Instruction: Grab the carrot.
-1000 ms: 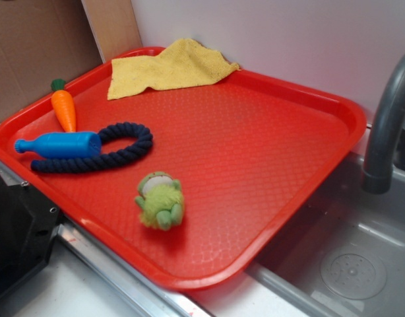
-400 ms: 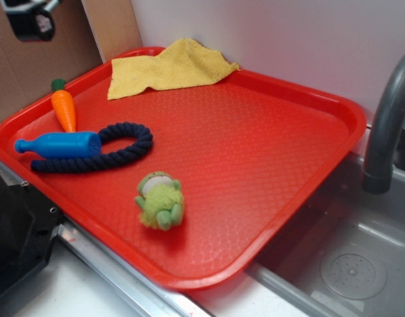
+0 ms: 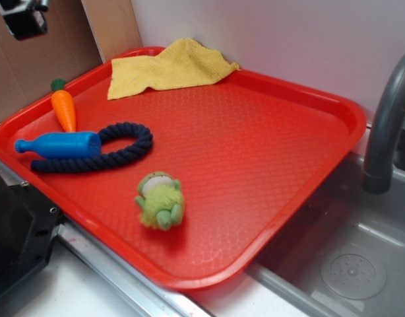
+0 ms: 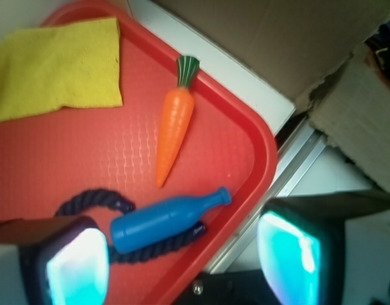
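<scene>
The carrot is small and orange with a dark green stub top, and it lies on the red tray near the tray's left rim. My gripper hangs high above the tray's left corner, well clear of the carrot. Its cyan-padded fingers stand wide apart, open and empty. In the wrist view the carrot lies ahead of the fingers, beyond the blue bottle.
The blue bottle rests on a dark blue rope ring just beside the carrot. A yellow cloth lies at the tray's back and a green plush toy at its front. A sink faucet stands at right.
The gripper has come into view at the top left, above the tray's left corner, and has shifted slightly since 0.4 s ago. The objects on the tray have not moved.
</scene>
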`<state>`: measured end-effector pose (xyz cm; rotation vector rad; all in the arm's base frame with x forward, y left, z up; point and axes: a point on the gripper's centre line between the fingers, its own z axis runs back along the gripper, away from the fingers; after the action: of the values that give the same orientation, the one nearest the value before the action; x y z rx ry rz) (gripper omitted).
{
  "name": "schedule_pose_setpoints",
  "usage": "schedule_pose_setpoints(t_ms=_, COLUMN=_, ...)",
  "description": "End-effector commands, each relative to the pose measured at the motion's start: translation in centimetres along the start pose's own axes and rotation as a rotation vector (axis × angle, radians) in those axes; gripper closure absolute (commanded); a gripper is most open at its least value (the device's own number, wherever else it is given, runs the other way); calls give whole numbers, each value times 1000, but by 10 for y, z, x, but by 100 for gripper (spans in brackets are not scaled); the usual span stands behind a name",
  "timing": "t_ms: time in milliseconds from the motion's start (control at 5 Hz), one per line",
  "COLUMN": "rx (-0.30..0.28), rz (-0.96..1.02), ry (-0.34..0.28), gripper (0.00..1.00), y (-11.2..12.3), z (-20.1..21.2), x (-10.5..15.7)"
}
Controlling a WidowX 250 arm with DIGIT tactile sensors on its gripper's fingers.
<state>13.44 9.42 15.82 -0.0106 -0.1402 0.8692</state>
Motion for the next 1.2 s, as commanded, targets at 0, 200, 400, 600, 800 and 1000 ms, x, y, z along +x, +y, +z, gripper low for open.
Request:
schedule_pose_setpoints(t_ms=0, rx=-30, rz=-51, ry=-7, gripper=0, y=13, z=-31, x=36)
schedule_pose_setpoints(t_ms=200, rx=-77, rz=7, ry=-5, gripper=0, y=21, z=-83, x=57)
schedule_pose_setpoints(t_ms=400, rx=-55, rz=16, ry=61, gripper=0, y=15, z=-117, x=62)
schedule_pose_setpoints(t_ms=600, rx=30, rz=22, ry=66, gripper=0, y=-1, z=-133, x=61)
schedule_pose_setpoints(t_ms=800, rx=74, rz=44, ry=100, gripper=0, y=4, z=-143, x=42)
schedule_pose_setpoints(t_ms=1000, rx=72, rz=88, ry=82, gripper=100, y=8, z=-134, x=31)
